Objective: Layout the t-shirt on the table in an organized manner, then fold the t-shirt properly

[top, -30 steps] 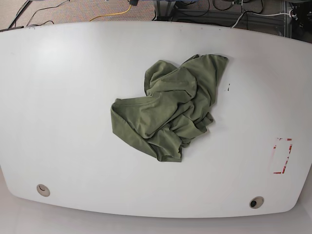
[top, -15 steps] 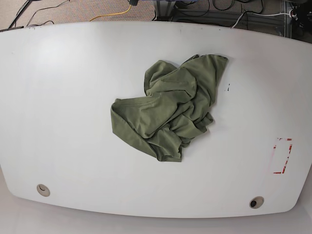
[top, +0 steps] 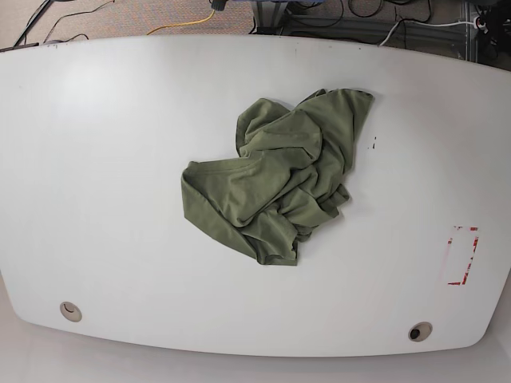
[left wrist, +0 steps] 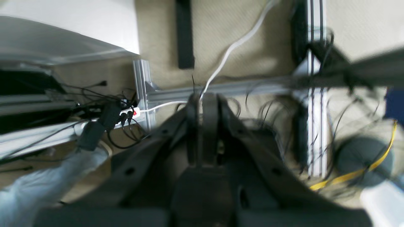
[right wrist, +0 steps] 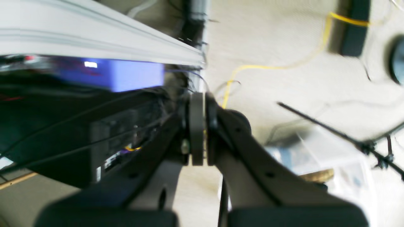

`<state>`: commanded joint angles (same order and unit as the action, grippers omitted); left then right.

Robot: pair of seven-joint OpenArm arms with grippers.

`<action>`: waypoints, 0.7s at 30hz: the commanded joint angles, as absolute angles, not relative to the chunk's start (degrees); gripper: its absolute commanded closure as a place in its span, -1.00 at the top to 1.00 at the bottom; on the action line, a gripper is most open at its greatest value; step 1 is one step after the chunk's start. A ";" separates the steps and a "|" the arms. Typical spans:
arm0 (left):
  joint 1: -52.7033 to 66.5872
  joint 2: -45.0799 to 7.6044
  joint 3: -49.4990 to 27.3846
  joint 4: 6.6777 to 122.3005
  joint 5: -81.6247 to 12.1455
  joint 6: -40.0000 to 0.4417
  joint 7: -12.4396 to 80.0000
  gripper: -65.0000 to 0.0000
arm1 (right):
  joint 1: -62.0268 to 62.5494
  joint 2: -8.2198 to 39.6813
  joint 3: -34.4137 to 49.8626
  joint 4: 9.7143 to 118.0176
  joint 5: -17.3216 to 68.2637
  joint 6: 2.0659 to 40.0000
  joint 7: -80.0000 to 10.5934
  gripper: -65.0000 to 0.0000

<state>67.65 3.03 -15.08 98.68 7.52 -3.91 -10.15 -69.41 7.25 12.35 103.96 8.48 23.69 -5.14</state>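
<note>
Olive cotton, the t-shirt (top: 275,179) lies crumpled mid-surface (top: 104,159), nearer its far edge, soft and limp, so I judge a hem corner best to pinch, while my left gripper (left wrist: 202,104) and right gripper (right wrist: 199,104) sit closed, empty, off the surface.
</note>
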 joint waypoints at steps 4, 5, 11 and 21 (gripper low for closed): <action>70.37 2.86 -15.60 103.08 3.21 -10.24 -10.07 -1.00 | -72.04 7.34 12.44 109.23 8.57 23.43 -5.85 -0.99; 70.90 2.95 -15.96 103.69 2.59 -11.12 -10.07 -1.00 | -72.48 7.34 12.44 109.93 8.57 23.43 -6.37 -0.99; 72.22 3.91 -18.15 106.24 -0.22 -15.34 -10.07 -1.00 | -73.71 7.08 12.35 112.92 8.75 23.69 -7.69 -0.99; 71.87 3.91 -23.87 108.09 -0.57 -15.43 -10.24 -1.00 | -73.63 6.90 12.35 115.03 8.75 23.52 -7.69 -0.99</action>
<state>71.87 3.91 -23.87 108.09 -0.57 -15.43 -10.24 -73.63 6.90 12.35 115.03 8.75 23.52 -7.69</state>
